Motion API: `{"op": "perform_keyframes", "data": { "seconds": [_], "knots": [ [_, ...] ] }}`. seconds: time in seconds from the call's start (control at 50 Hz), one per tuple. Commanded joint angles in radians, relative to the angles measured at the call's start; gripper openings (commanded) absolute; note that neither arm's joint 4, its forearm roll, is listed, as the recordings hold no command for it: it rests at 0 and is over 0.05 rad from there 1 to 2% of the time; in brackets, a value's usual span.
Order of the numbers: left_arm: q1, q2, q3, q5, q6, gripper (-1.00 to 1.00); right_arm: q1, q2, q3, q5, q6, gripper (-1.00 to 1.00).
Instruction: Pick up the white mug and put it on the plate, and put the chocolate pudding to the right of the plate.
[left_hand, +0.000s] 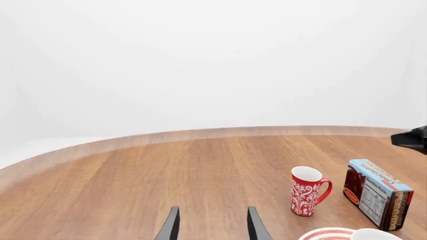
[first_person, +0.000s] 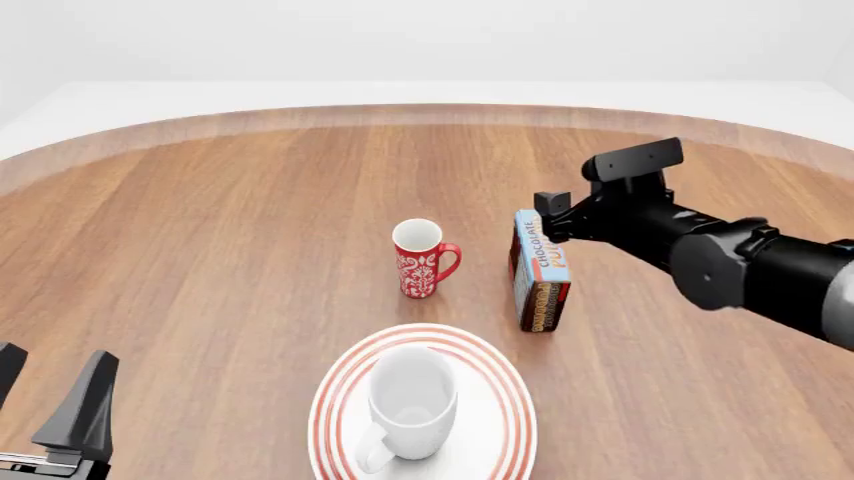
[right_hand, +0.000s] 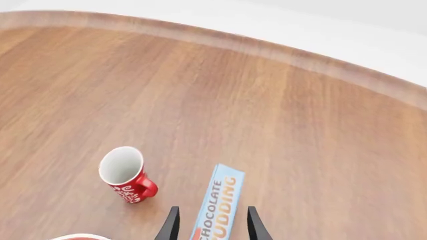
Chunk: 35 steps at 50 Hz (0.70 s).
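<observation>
While left hand (first_person: 54, 405) idles open, right hand (right_hand: 208, 225) straddles chocolate pudding (right_hand: 219, 205).

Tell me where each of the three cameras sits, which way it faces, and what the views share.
Front view: fixed above and behind the arms, looking forward and down at the plate holding the white mug; right arm and left gripper show.
Left wrist view: behind the open left gripper, facing across the table; fingertips show.
Right wrist view: behind the right gripper, looking down, fingers either side of the chocolate pudding.
Shared: all three show the red mug and the pudding.
</observation>
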<state>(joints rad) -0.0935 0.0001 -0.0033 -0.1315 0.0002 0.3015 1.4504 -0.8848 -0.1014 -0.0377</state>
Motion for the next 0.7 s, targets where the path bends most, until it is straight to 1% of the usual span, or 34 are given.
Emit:
{"op": "perform_keyframes", "data": {
  "seconds": [0.02,0.2,0.38,0.7],
  "knots": [
    [0.001,0.000,0.000,0.001,-0.002,1.00,-0.006,0.107,-0.050,-0.023,0.022,1.00],
    [0.001,0.000,0.000,0.002,-0.002,1.00,-0.011,0.148,-0.071,-0.022,0.037,1.00],
    [0.001,0.000,0.000,0.003,-0.001,1.00,-0.015,0.168,-0.052,-0.041,0.059,1.00],
    [0.004,0.000,0.001,0.008,0.001,1.00,-0.019,0.222,-0.035,-0.065,0.115,1.00]
  ]
}}
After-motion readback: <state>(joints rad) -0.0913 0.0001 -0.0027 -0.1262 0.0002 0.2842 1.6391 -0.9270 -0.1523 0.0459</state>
